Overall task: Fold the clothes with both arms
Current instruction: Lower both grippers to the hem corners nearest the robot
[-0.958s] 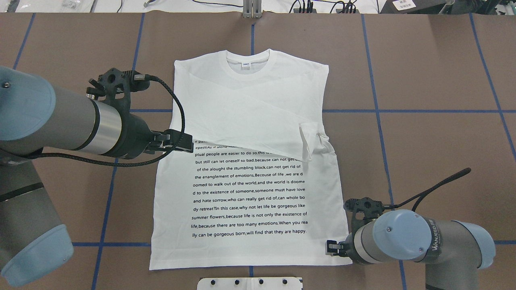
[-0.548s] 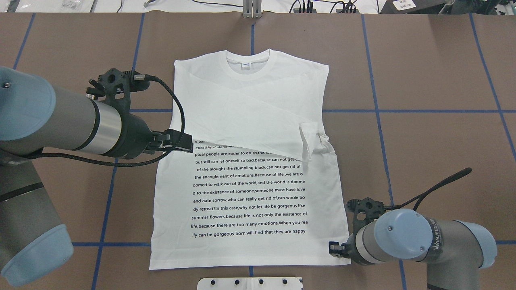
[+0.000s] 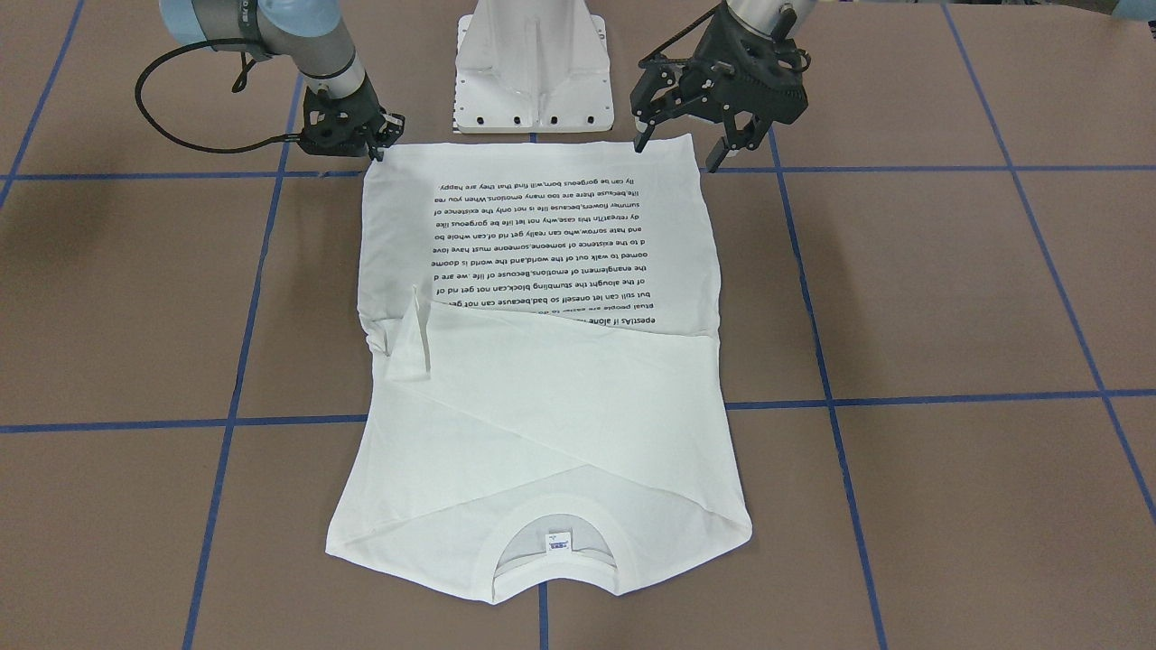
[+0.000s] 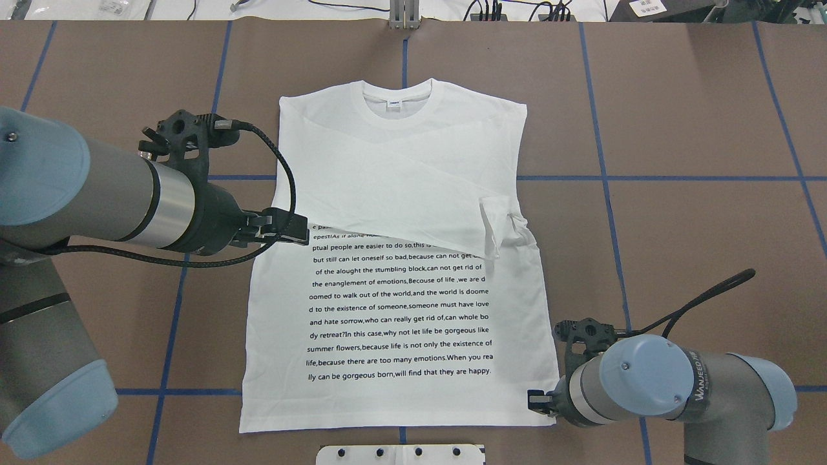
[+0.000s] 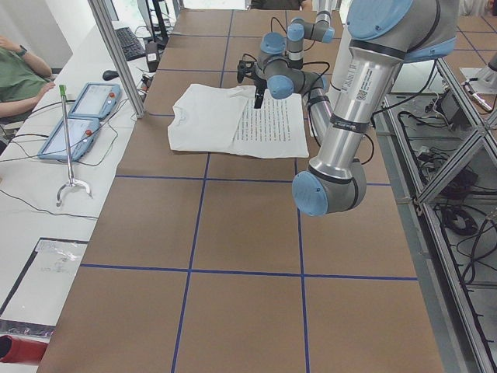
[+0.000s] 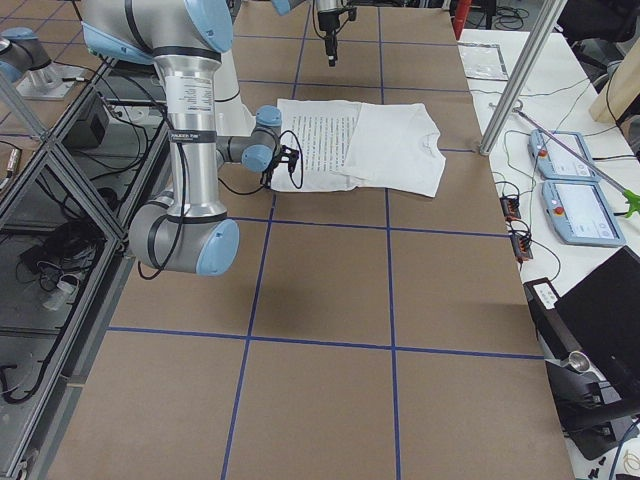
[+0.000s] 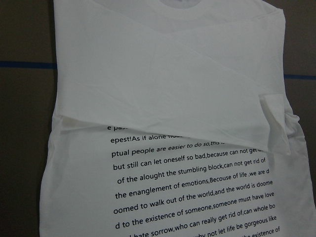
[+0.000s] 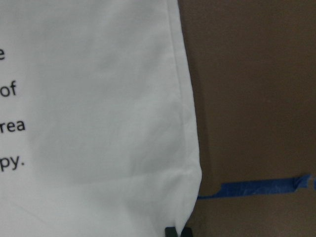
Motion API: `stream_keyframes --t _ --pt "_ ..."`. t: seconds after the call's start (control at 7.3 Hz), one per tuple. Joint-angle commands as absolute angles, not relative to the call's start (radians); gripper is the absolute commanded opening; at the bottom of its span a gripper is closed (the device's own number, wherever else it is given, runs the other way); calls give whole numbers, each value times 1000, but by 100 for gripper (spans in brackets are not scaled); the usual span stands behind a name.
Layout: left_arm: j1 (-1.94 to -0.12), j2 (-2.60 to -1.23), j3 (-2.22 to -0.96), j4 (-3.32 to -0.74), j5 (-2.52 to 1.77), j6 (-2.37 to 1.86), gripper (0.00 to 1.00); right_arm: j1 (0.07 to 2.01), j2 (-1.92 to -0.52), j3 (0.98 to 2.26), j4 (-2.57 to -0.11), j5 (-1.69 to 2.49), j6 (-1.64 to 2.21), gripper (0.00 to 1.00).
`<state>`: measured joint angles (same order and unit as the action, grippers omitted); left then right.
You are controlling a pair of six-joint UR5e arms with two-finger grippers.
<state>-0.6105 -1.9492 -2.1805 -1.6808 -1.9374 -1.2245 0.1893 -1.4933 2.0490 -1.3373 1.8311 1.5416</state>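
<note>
- The white shirt [image 4: 400,194] lies flat in the middle of the brown table [image 4: 678,97].
- Its collar [image 4: 397,121] points to 12 o'clock, and its bottom edge points to 6 o'clock.
- A small label [image 4: 393,103] sits inside the collar.
- Both sleeves are folded across the chest.
- One cuff [image 4: 494,226] is bunched up near the 3 o'clock edge.
- Black words [image 4: 400,310] fill the lower half of the shirt.
- A folded sleeve covers the top lines.
- The left gripper [image 3: 675,155] hangs in the air over the shirt's 9 o'clock edge.
- Its two fingers are spread wide and hold nothing.
- The right gripper [image 4: 531,398] is down low at the shirt's 5 o'clock corner.
- Its fingers are pressed together, pinching that corner.
- A white base [image 4: 400,454] sits at 6 o'clock, just past the bottom edge.
- Blue tape lines [image 4: 678,177] cross the table.
</note>
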Motion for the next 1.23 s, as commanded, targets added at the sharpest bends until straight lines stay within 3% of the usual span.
stream_keyframes --t 0.0,0.27,0.68,1.1 --pt "-606 -1889 -2174 -1683 -1933 -1245 100 190 -1483 2078 -1335 1821 1551 0" --pt "-553 -1786 -2181 -1703 -1933 -1377 100 198 -1471 2100 -1330 1818 1588 0" --pt "-298 -1631 -2162 -1834 -1778 -1632 99 253 -1465 2131 -1327 1821 1588 0" --pt "-169 -1640 -2106 -1835 -1724 -1753 85 268 -1463 2148 -1324 1827 1589 0"
